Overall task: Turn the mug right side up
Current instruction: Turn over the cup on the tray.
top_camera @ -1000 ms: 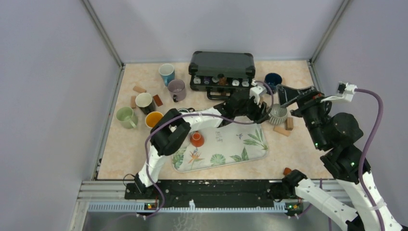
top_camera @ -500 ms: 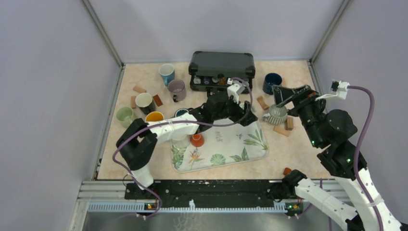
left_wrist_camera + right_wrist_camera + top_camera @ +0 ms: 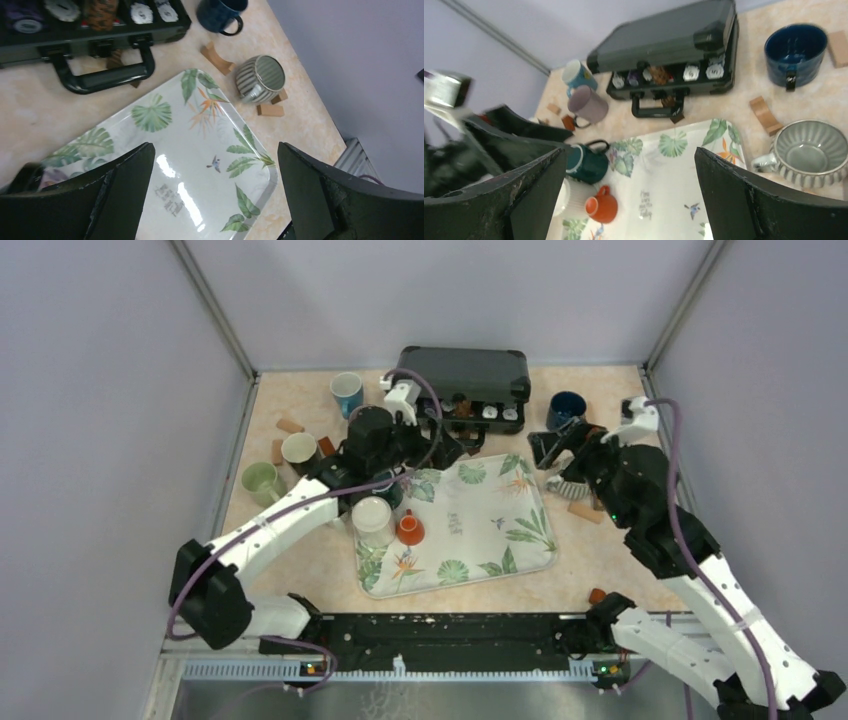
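A grey ribbed mug [image 3: 573, 483] stands mouth up on the table just right of the leaf-print tray [image 3: 500, 540]; its hollow shows in the left wrist view [image 3: 260, 77] and the right wrist view [image 3: 809, 152]. On the tray's left part a white ribbed mug [image 3: 372, 518] stands bottom up beside a small orange mug [image 3: 408, 530] and a dark teal mug [image 3: 589, 162]. My left gripper [image 3: 440, 447] is open and empty above the tray's far left corner. My right gripper [image 3: 553, 445] is open and empty, raised beside the grey mug.
A black case [image 3: 462, 375] with small items lies at the back. A navy mug [image 3: 567, 407] stands right of it. Blue [image 3: 347, 392], cream [image 3: 298, 450] and green [image 3: 260, 483] mugs and wooden blocks [image 3: 290, 426] sit at the left. More blocks [image 3: 270, 110] lie by the grey mug.
My left arm has swung left from beside the grey mug, across the tray to its far left corner. My right arm has come down and leftward, closer to the grey mug.
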You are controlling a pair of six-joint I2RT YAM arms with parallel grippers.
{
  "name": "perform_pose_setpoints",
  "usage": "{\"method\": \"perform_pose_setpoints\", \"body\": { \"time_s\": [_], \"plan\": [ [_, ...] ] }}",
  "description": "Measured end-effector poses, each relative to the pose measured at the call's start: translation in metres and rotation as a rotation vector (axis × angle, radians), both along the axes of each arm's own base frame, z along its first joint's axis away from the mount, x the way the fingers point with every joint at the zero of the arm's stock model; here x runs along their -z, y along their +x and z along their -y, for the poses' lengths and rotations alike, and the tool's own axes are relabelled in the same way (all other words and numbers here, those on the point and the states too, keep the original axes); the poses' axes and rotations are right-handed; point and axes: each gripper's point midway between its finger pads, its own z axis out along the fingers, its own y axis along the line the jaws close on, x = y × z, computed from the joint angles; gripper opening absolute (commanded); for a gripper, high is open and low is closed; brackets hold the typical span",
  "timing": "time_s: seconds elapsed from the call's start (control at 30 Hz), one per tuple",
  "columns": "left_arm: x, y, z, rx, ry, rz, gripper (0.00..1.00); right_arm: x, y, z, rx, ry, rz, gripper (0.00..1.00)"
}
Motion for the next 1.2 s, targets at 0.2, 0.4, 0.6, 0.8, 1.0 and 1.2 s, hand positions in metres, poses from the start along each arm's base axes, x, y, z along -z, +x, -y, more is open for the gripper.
{"method": "perform_pose_setpoints", "body": {
  "time_s": [0.2, 0.4, 0.6, 0.8, 1.0, 1.2],
  "plan": [
    [-0.005, 0.000, -0.043, -0.106, 0.042, -0.032, 0.99, 0.064, 0.023, -0.041, -0.131, -0.110, -0.176, 0.99],
    [0.022, -0.006, -0.081, -0.209, 0.135, -0.119, 0.99, 0.124, 0.032, -0.083, -0.264, -0.201, -0.329, 0.99],
    [0.055, -0.001, -0.123, -0.338, 0.276, -0.197, 0.99, 0.144, 0.035, -0.100, -0.307, -0.232, -0.366, 0.99],
    [0.088, 0.009, -0.152, -0.406, 0.390, -0.282, 0.99, 0.141, 0.040, -0.097, -0.296, -0.226, -0.354, 0.99],
    [0.116, 0.027, -0.167, -0.448, 0.444, -0.367, 0.99, 0.149, 0.047, -0.082, -0.261, -0.214, -0.367, 0.99],
    [0.137, 0.043, -0.170, -0.450, 0.467, -0.430, 0.99, 0.161, 0.041, -0.073, -0.254, -0.220, -0.387, 0.99]
  ]
}}
